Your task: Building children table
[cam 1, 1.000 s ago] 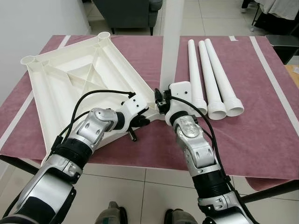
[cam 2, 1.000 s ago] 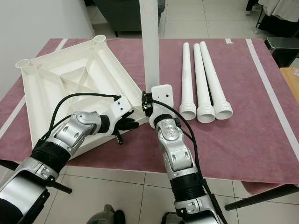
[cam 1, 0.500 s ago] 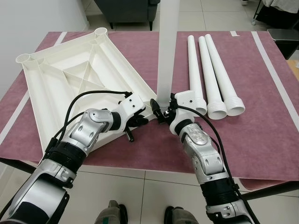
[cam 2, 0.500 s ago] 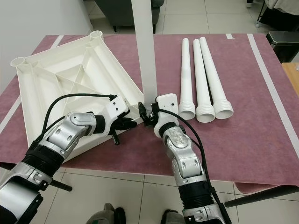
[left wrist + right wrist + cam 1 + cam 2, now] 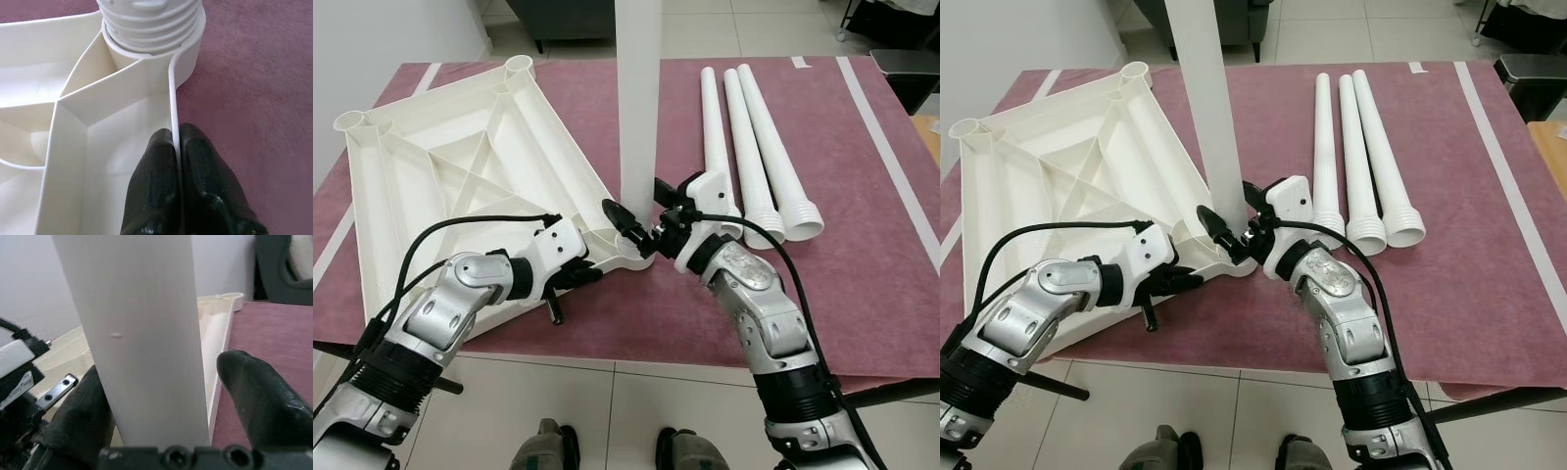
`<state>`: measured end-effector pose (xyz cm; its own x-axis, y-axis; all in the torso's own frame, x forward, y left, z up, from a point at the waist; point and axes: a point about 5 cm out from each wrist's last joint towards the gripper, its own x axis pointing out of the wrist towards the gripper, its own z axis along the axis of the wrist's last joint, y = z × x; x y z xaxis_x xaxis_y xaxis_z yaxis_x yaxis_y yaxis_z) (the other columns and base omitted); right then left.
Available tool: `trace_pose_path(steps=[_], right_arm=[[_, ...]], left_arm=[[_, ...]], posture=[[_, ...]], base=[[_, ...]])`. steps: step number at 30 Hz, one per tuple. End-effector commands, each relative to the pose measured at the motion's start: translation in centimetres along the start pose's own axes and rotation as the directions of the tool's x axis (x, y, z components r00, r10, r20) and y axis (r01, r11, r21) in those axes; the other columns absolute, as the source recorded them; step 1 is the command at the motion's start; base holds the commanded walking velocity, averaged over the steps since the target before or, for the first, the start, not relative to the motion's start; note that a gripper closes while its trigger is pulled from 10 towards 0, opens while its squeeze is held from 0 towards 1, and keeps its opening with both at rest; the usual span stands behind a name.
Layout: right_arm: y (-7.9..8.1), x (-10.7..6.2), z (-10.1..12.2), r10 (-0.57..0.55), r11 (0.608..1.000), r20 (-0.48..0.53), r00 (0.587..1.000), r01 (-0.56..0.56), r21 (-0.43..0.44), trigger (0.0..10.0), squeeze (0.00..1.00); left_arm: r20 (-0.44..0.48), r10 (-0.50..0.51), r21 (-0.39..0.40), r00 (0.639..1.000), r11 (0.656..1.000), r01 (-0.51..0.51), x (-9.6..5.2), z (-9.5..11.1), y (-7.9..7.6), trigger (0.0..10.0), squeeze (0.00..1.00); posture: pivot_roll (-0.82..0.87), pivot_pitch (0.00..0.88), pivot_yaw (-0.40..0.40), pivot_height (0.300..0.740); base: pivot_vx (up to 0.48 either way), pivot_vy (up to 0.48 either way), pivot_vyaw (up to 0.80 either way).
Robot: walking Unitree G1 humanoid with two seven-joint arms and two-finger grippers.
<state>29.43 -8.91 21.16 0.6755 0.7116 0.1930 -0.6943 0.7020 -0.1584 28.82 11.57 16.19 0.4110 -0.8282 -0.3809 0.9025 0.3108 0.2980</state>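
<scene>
The white tabletop (image 5: pixel 460 176) lies upside down on the left of the maroon cloth. One white leg (image 5: pixel 638 98) stands upright in its near right corner socket; its ribbed end (image 5: pixel 151 24) sits in that socket. My right gripper (image 5: pixel 636 202) straddles the leg's base, open: in the right wrist view one finger lies against the leg (image 5: pixel 142 333), while the other finger (image 5: pixel 259 391) stands apart from it. My left gripper (image 5: pixel 176 147) is shut on the tabletop's thin rim wall just short of the socket, at the near edge (image 5: pixel 572 284). Three spare legs (image 5: pixel 744 147) lie side by side on the right.
The maroon cloth (image 5: pixel 871 255) covers the work table, whose front edge runs just under my arms. Beyond that edge is tiled floor with my feet (image 5: pixel 548 446). A dark armchair (image 5: pixel 1253 15) stands behind the table. A dark box (image 5: pixel 906 73) sits at the far right.
The camera has shifted. My right wrist has turned about the leg's base, so its fingers now point left. The leg stands straighter. My left gripper still pinches the rim.
</scene>
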Motion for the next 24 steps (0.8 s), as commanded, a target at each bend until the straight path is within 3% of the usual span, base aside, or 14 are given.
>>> trace_pose_path(steps=[1, 3, 10, 11, 21, 24], right_arm=[[0.6, -0.3, -0.2, 0.034, 0.999, -0.008, 0.999, -0.034, 0.022, 10.0, 0.0], [0.9, -0.5, -0.6, 0.058, 0.998, -0.027, 0.998, -0.057, 0.027, 10.0, 0.0], [1.1, -0.8, -1.4, 0.071, 0.997, -0.061, 0.996, -0.07, 0.021, 10.0, 0.0], [0.7, -0.7, -1.7, 0.044, 0.999, -0.075, 0.996, -0.043, 0.016, 0.0, 0.0], [-0.4, -0.7, -2.9, -0.101, 0.995, -0.147, 0.984, 0.1, -0.015, 0.0, 0.0], [-0.9, -0.6, -3.5, -0.199, 0.98, -0.182, 0.963, 0.198, -0.025, 0.0, 0.0]], left_arm=[[-0.001, -0.161, 0.089, 0.987, 0.983, 0.161, -1.0, 0.8, -0.9, 0.0, 0.0], [-0.054, -0.163, 0.122, 0.985, 0.978, 0.169, -1.5, 0.3, -1.3, 0.0, 0.0], [-0.052, -0.153, 0.121, 0.987, 0.98, 0.158, -1.3, 0.4, -1.5, 0.0, 0.0], [-0.035, -0.136, 0.111, 0.99, 0.984, 0.139, -0.8, 0.6, -1.2, 0.0, 0.0], [0.0, -0.08, 0.093, 0.997, 0.993, 0.08, 0.5, 1.2, -0.2, 0.0, 0.0], [0.006, -0.012, 0.084, 1.0, 0.996, 0.011, 1.3, 1.5, 0.9, 0.0, 0.0]], posture=[[0.02, 0.142, 0.112, 0.74], [0.02, 0.142, 0.112, 0.74], [0.02, 0.136, 0.109, 0.74], [0.01, 0.133, 0.108, 0.74], [0.01, 0.131, 0.106, 0.74], [0.01, 0.129, 0.104, 0.74]], base=[[0.0, 0.0, 0.0], [0.0, 0.0, 0.0], [0.0, 0.0, 0.0], [0.0, 0.0, 0.0], [0.0, 0.0, 0.0], [0.0, 0.0, 0.0]])
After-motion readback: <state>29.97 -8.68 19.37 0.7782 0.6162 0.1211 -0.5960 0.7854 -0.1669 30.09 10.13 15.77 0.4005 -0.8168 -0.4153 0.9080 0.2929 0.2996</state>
